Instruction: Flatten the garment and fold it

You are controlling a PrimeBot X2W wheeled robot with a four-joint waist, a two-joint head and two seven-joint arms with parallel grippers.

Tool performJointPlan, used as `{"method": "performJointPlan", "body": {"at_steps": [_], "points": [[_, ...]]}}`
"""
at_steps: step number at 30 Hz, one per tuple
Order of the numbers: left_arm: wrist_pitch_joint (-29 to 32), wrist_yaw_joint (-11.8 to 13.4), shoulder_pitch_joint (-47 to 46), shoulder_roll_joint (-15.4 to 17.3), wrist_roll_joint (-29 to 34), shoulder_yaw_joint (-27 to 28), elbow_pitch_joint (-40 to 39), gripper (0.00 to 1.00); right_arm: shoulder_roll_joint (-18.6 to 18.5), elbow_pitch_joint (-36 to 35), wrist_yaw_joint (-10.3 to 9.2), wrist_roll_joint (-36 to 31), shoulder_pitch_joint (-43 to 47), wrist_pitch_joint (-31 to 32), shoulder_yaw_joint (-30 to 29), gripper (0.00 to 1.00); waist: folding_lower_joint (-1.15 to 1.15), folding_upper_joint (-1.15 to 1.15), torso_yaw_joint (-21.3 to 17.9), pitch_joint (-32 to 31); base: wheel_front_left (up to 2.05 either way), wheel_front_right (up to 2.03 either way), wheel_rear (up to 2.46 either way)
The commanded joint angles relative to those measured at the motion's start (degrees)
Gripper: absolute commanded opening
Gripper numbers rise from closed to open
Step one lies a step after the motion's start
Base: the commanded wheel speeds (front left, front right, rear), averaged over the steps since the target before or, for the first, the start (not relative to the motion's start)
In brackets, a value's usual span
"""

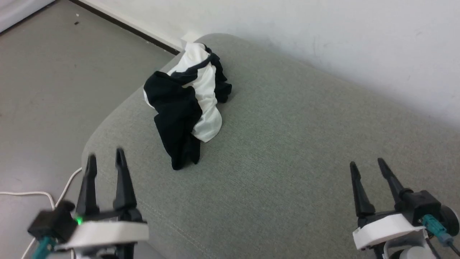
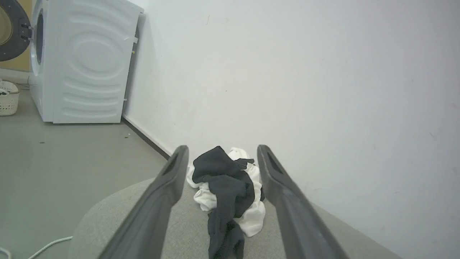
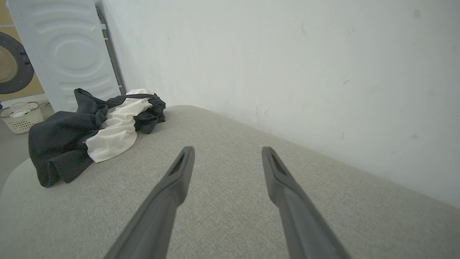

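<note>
The garment [image 1: 187, 108] lies as a crumpled heap on the grey cushion [image 1: 287, 151], at its far-left part, near the rounded corner and close to the wall [image 1: 323, 32]. It is not flat at all: black and white layers are bunched together, and no print can be seen. The long axis of the heap runs approx. from the wall side toward the robot, w/ a black tail end pointing at the near edge.

The left gripper [image 1: 106, 154] hovers over the near-left edge of the cushion, fingers apart, nothing between them. In the left wrist view the heap sits right between the two fingers and ahead of them, i.e. this gripper looks straight along the heap's axis, and the black tail is the nearest part. The right gripper [image 1: 367, 162] is also spread and empty, over the near-right part of the cushion, well apart from the heap; from its wrist view the garment is far to the left.

So the left arm is clearly nearer. Probably the first step is a forward reach by it to the black tail, while the right arm would need to cross leftward to help w/ spreading.
</note>
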Motion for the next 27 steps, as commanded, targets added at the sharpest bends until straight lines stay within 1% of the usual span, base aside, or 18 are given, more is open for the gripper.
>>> {"method": "performJointPlan", "body": {"at_steps": [1, 5, 6, 7, 10, 11, 13, 16, 20, 23, 27], "points": [[0.25, -1.20, -2.44, 0.17, -0.57, -0.22, -1.56, 1.00, 0.10, -0.86, -0.04, -0.63, -1.25, -0.07, -0.37, 1.00, 0.00, 0.00, -0.99, 2.20, 0.00, 0.00, 0.00], [7.32, -1.70, -10.24, 2.18, -3.96, 0.47, -5.90, 1.00, 0.10, -3.53, -0.04, -2.20, -2.11, 1.07, -1.10, 1.00, 0.00, 0.00, -1.62, 5.44, 0.00, 0.00, 0.00], [9.56, -1.57, -12.62, 3.16, -4.50, 0.82, -6.45, 1.00, 0.10, -4.37, -0.04, -2.62, -2.35, 1.44, -1.23, 1.00, 0.00, 0.00, -1.82, 6.40, 0.00, 0.00, 0.00], [11.86, -1.55, -15.25, 4.93, -4.13, 1.06, -6.54, 1.00, 0.10, -5.23, -0.04, -3.08, -2.60, 1.86, -1.36, 1.00, 0.00, 0.00, -2.06, 7.38, 0.00, 0.00, 0.00], [18.62, -1.10, -23.81, 8.33, -5.18, 1.84, -4.84, 1.00, 0.10, -7.79, -0.04, -4.42, -3.35, 3.22, -1.67, 1.00, 0.00, 0.00, -2.81, 10.01, 0.00, 0.00, 0.00], [20.78, -1.24, -26.57, 10.17, -4.66, 1.81, -3.68, 1.00, 0.10, -8.55, -0.04, -4.81, -3.62, 3.64, -1.60, 1.00, 0.00, 0.00, -3.19, 10.74, 0.00, 0.00, 0.00], [24.57, -1.04, -32.11, 12.45, -5.74, 2.89, -0.05, 1.00, 0.10, -10.08, -0.04, -5.42, -4.15, 4.48, -1.19, 1.00, 0.00, 0.00, -4.24, 12.14, 0.00, 0.00, 0.00], [29.84, -2.33, -38.58, 16.21, -7.47, 3.52, 7.14, 1.00, 0.10, -12.21, -0.04, -6.19, -4.45, 5.59, -0.70, 1.00, 0.00, 0.00, -5.79, 13.86, 0.00, 0.00, 0.00], [35.82, -4.18, -43.81, 21.28, -8.24, 3.50, 17.27, 1.00, 0.10, -14.45, -0.04, -7.56, -4.82, 7.41, -0.23, 1.00, 0.00, 0.00, -8.09, 16.57, 0.00, 0.00, 0.00], [38.82, -5.36, -46.11, 22.72, -9.63, 3.21, 22.57, 1.00, 0.06, -16.25, -0.04, -8.48, -5.08, 8.47, -0.06, 1.00, 0.00, 0.00, -9.65, 18.47, 0.00, 0.00, 0.00], [43.86, -7.23, -47.73, 22.20, -14.07, 2.30, 26.82, 1.00, -0.55, -19.54, -0.04, -9.45, -5.28, 10.21, -0.30, 1.00, 0.00, 0.00, -11.23, 21.41, 0.00, 0.00, 0.00]]}}
